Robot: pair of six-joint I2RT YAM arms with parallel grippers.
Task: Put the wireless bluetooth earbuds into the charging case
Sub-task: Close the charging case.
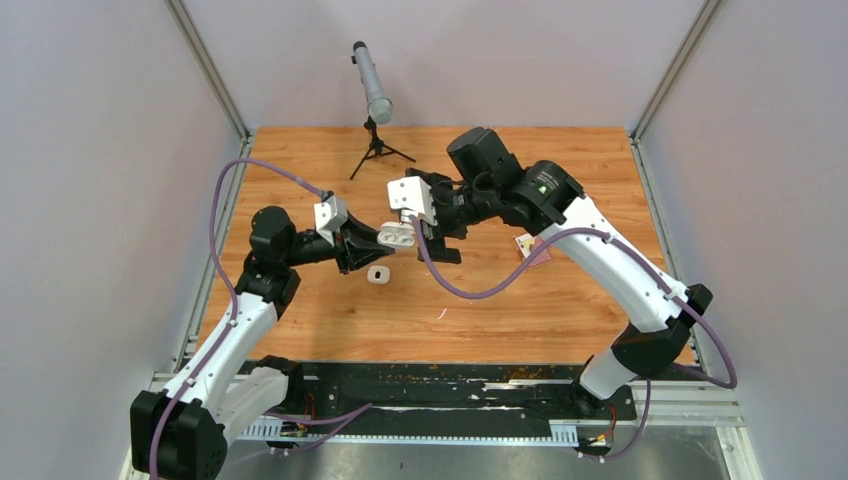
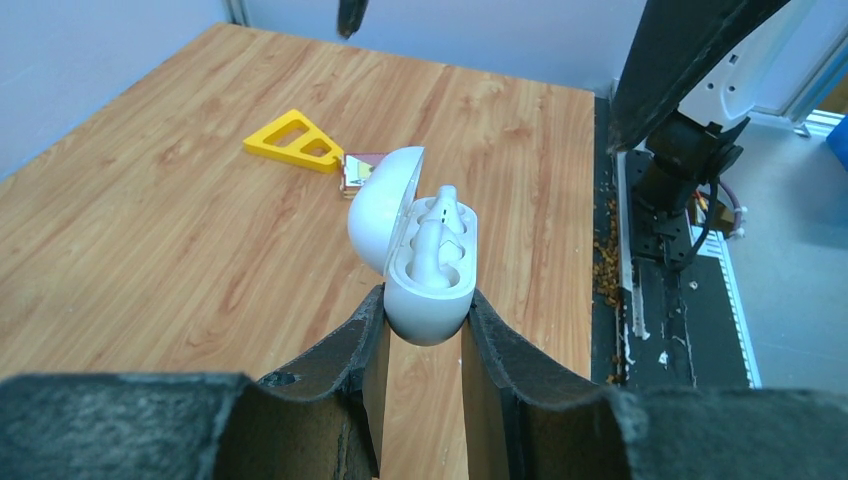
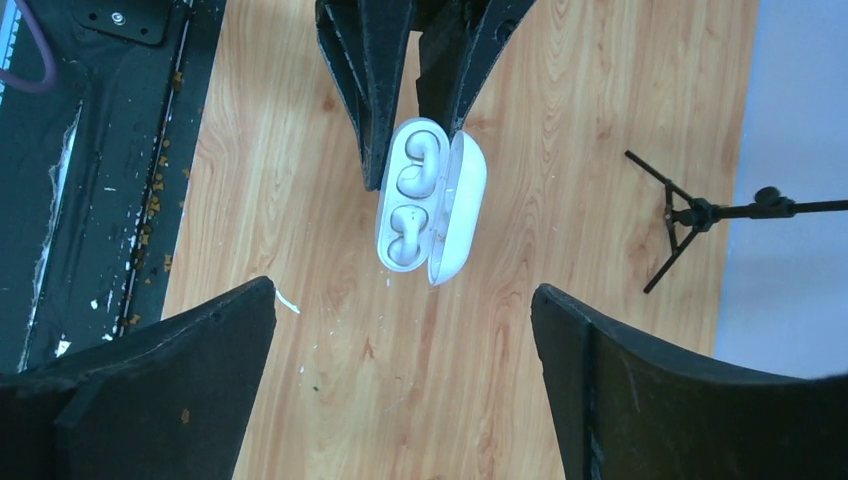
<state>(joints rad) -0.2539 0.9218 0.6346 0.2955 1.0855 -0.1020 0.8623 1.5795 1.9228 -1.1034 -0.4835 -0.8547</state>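
Observation:
My left gripper (image 1: 375, 240) is shut on the near end of a white charging case (image 1: 397, 236) and holds it above the table with its lid open. In the left wrist view the case (image 2: 430, 290) sits between my fingers (image 2: 350, 345), with an earbud (image 2: 437, 235) in it. In the right wrist view the case (image 3: 390, 215) shows two white earbuds (image 3: 418, 165), one in each well, and the lid (image 3: 462, 205) hinged to the right. My right gripper (image 1: 437, 240) is wide open and empty just right of the case; in its own view the gripper (image 3: 403, 288) is apart from the case.
A second small white case (image 1: 378, 274) lies on the wooden table (image 1: 560, 300) below the held one. A yellow triangle (image 2: 295, 140) and a card (image 1: 530, 248) lie to the right. A grey cylinder on a black tripod (image 1: 375, 95) stands at the back. A small white sliver (image 1: 441, 313) lies on the wood.

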